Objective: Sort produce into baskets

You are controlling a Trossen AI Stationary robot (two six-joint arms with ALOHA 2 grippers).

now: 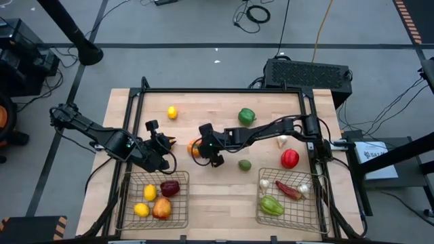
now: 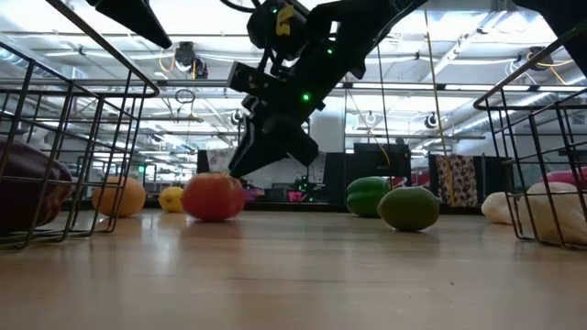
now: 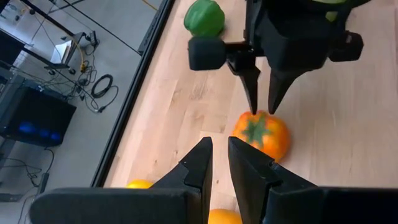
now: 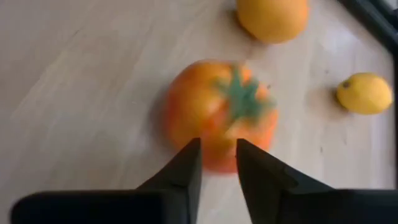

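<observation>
Left gripper (image 1: 165, 144), jaws nearly closed and empty, hovering just beyond the left basket's far edge. Right gripper (image 4: 217, 158), narrowly parted and gripping nothing, hanging just over the orange-red tomato (image 4: 219, 118) sitting mid-surface (image 1: 217, 196). Green pieces, garlic and an apple (image 1: 289, 158) lying farther right, near the right basket (image 1: 319, 203).

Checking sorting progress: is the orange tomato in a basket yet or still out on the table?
Out. The tomato lies on bare table between both baskets, under the right gripper.
</observation>
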